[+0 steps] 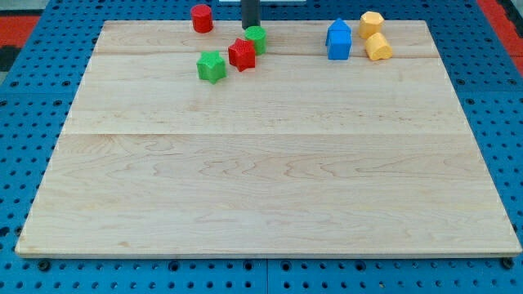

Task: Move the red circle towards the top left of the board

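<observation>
Red circle [202, 18] at view's top, left of centre, near tabletop [261, 180] top edge. My tip [250, 27] to its right, apart, just above green circle [257, 38]. Red star [242, 54] touches green circle; green star [212, 66] beside. Two blue blocks, two yellow blocks [371, 24] [377, 47] at view's top right. No fingers on rod; state not applicable.
</observation>
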`<state>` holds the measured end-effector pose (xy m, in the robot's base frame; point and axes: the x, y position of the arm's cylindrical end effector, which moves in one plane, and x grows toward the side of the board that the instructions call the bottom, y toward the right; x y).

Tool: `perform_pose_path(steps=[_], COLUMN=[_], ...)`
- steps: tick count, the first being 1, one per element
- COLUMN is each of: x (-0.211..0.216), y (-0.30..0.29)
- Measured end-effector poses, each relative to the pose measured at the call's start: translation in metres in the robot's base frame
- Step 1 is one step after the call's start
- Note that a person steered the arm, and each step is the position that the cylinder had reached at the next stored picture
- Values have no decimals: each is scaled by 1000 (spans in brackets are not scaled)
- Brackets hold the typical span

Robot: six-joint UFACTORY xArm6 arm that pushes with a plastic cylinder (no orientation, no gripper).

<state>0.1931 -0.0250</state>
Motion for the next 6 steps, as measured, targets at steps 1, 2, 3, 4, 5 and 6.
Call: perform_pose_path(steps=[1, 2, 3, 4, 5, 6], x=[-1, 1, 33, 48, 48, 48], y=[-59, -130, -181, -168, -169, -159])
